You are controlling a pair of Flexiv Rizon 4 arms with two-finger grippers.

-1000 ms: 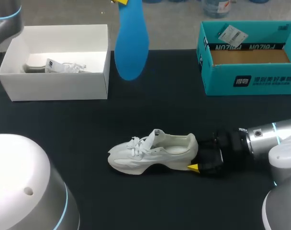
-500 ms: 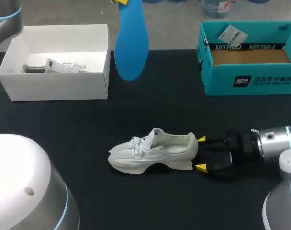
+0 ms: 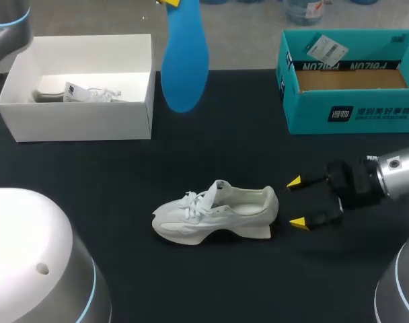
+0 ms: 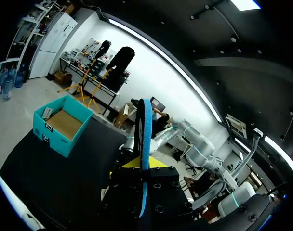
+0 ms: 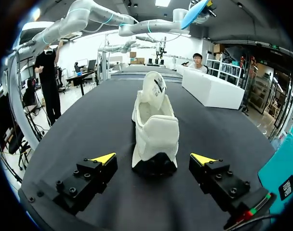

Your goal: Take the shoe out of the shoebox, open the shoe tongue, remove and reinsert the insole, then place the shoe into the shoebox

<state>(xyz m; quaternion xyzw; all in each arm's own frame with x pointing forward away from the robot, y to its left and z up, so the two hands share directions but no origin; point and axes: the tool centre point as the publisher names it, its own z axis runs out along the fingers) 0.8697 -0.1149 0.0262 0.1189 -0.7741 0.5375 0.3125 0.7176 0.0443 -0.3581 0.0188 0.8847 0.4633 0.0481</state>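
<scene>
Right gripper (image 3: 297, 202) has backed off the shoe (image 3: 214, 213) toward the right edge of the head view. A second ago its tips hugged the heel, now there's a clear gap. Shoe and insole (image 3: 184, 64) haven't shifted.

Right fingers are spread wide and hold nothing. In the right wrist view the heel sits just ahead of them, centred in the gap, so I'm lined up to close on it again if needed.

The shoe stands on its sole at lower centre of the table (image 3: 211, 282), toe toward frame left, opening up. Probably left that way so the insole can drop straight in.

Left gripper (image 4: 142, 166) is clamped on one end of the blue insole, which hangs at upper centre of the head view between the two boxes. It's kept high, I'd guess, to stay clear of the right arm's work.

White box (image 3: 83, 121) at upper left has another shoe in it. Teal box (image 3: 352, 114) at upper right is open.

Insole is out, reinsert not yet done.
</scene>
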